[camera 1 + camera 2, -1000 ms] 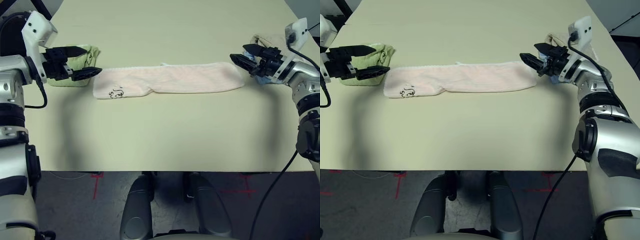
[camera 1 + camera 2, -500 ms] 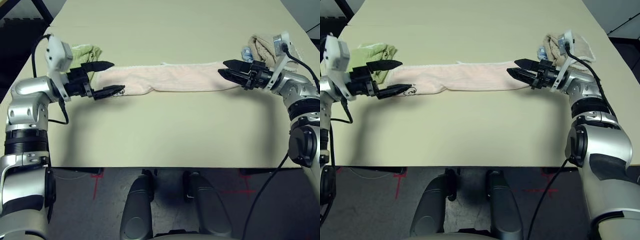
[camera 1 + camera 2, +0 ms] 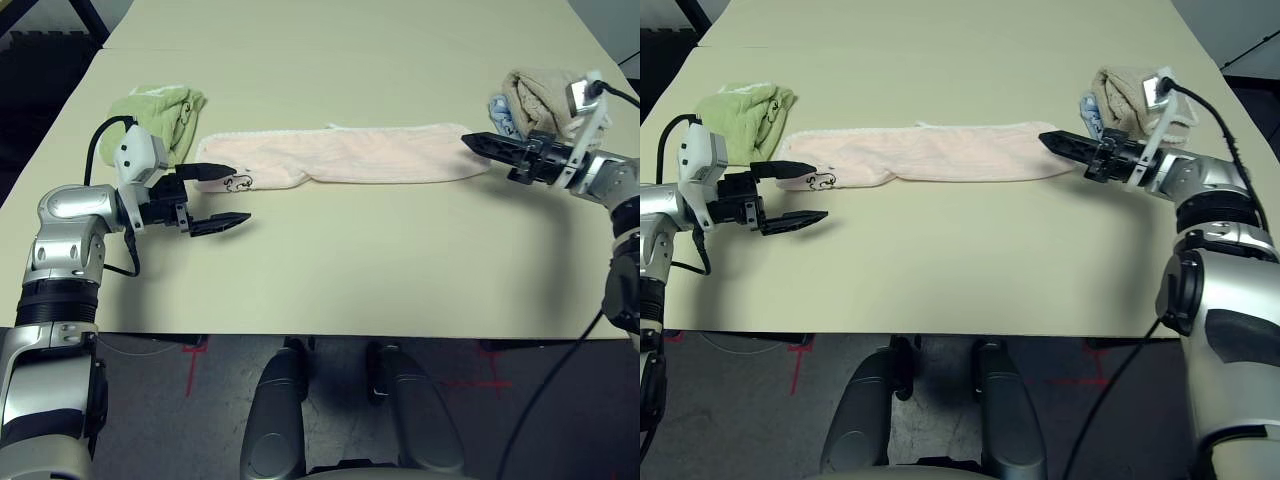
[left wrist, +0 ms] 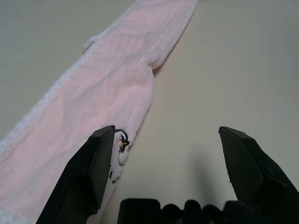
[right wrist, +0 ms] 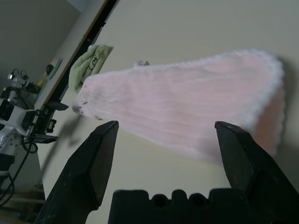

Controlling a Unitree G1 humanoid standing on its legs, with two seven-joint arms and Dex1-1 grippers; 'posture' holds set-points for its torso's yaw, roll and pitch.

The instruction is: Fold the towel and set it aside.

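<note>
Now both grippers (image 3: 220, 197) have lowered.

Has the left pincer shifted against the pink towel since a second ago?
Yes. The left pincer has come toward the robot: it sat beside the light green towel before, and now straddles the pink towel's embroidered near corner, open.

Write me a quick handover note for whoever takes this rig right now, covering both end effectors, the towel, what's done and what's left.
Left end effector: open, holding nothing, at the pink towel's embroidered end.
Right end effector: open, holding nothing, at the towel's other end.
Towel: lying on the table as a long strip, already folded lengthwise, between the green towel and the beige towel.
Done: lengthwise fold only.
Left: grasp the ends, fold the strip shorter, set it aside.
</note>
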